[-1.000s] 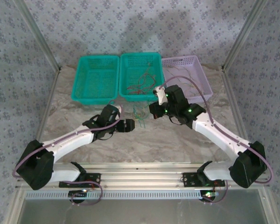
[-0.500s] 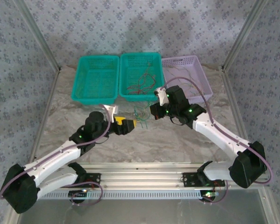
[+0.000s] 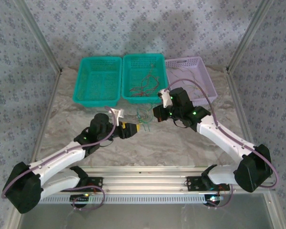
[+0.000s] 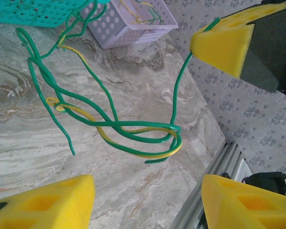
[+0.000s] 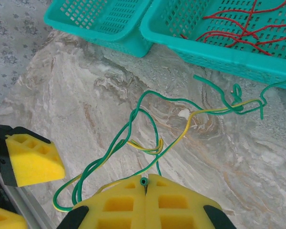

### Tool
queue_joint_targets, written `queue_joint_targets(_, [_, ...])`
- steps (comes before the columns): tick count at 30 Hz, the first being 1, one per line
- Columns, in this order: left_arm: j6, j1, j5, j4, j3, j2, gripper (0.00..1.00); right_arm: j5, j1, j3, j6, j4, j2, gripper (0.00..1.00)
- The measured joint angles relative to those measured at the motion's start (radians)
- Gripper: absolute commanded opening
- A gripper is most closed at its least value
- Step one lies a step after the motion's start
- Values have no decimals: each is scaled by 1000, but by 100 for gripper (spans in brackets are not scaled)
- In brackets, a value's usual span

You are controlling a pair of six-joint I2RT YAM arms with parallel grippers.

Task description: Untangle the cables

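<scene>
Right gripper (image 5: 145, 180) clamped on green cable (image 5: 115, 143) end. Left gripper (image 4: 143, 195) jaws apart, empty, near tangled cables (image 4: 138, 139) on marble table (image 5: 76, 95). Teal baskets (image 5: 214, 50) and lilac basket (image 4: 128, 31) just behind.

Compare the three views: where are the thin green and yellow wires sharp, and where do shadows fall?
Top external view: a soft shadow darkens the patterned back wall, and the thin green and yellow wires are barely resolved. Left wrist view: the wires are crisp. Right wrist view: crisp too, evenly lit.
</scene>
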Motion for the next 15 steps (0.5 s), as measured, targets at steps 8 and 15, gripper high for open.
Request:
queue_joint_targets(8, [60,-21,18,-13,37,77,46,-31,12,0,15,5,30,0])
queue_joint_targets(15, [74,-20,20,-17,43,81,41,-41,15,0,18,9,38,0])
